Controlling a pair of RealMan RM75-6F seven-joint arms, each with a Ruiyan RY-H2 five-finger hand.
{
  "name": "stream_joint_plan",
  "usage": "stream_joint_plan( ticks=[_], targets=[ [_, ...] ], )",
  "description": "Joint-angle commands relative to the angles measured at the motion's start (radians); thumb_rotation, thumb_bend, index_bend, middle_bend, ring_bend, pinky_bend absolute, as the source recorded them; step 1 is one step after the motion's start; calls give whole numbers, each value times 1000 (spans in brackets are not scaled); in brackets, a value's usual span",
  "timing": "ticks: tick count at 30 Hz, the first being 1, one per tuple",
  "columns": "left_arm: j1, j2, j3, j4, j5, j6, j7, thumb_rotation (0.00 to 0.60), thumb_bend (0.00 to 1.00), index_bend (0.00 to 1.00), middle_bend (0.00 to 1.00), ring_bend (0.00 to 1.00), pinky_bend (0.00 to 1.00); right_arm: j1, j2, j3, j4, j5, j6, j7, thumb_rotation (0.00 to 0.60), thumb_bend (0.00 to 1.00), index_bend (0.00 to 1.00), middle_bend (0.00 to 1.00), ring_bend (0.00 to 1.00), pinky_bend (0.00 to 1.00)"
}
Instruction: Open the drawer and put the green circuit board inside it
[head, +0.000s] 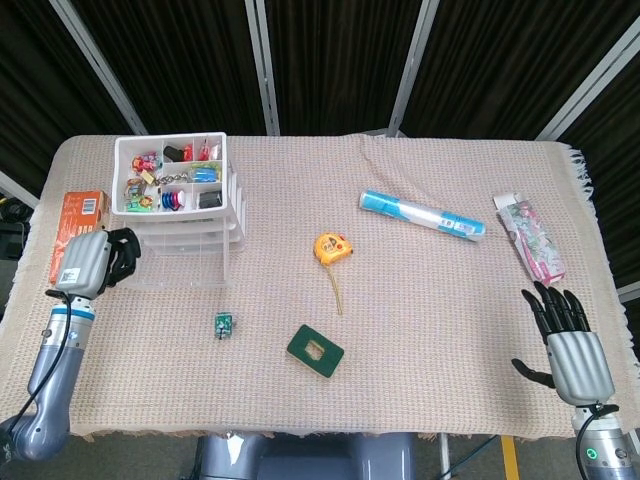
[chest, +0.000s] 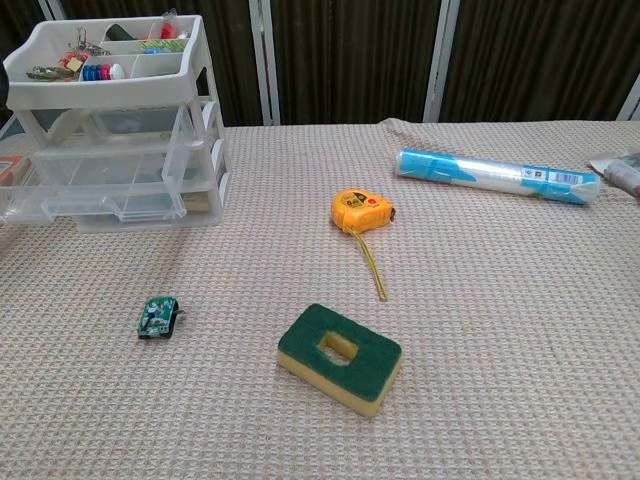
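The small green circuit board (head: 224, 324) (chest: 157, 316) lies flat on the cloth, in front of the white drawer unit (head: 229, 192) (chest: 196, 92). One of the unit's lower clear drawers (head: 180, 272) (chest: 110, 210) stands pulled out toward me. My left hand (head: 95, 260) sits at that drawer's left front corner with its fingers curled in; I cannot tell if they touch it. It is outside the chest view. Far off at the table's near right corner, my right hand (head: 568, 345) rests with fingers spread, holding nothing.
An orange box (head: 80, 222) lies left of the unit. A yellow tape measure (head: 331, 247) (chest: 362, 211) and a green sponge (head: 315, 350) (chest: 340, 357) are mid-table. A blue-white tube (head: 420, 214) (chest: 497, 175) and a packet (head: 530, 238) lie at the right.
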Motion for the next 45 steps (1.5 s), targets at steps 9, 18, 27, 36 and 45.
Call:
stream_joint_plan(
  ticks=[9, 18, 27, 36, 45],
  targets=[
    [84, 100, 214, -66, 379, 68, 64, 600, 715, 806, 909, 890, 709, 0, -2, 2, -1, 3, 1, -6, 600, 0, 75, 0, 0, 0],
    [99, 62, 305, -1, 586, 94, 194, 600, 363, 510, 705, 709, 624, -1, -4, 4, 0, 4, 3, -9, 600, 0, 75, 0, 0, 0],
    [70, 0, 318, 56, 618, -4, 423, 600, 4, 128, 557, 623, 596, -1, -3, 3, 1, 4, 2, -7, 600, 0, 76, 0, 0, 0],
    [27, -60, 305, 93, 562, -132, 614, 600, 0, 99, 509, 592, 552, 0, -1, 3, 1, 4, -1, -6, 600, 0, 80, 0, 0, 0],
    [-10, -107, 274, 107, 498, -205, 728, 600, 0, 123, 605, 662, 573, 1, 0, 3, 0, 6, -3, -5, 600, 0, 82, 0, 0, 0]
  ],
)
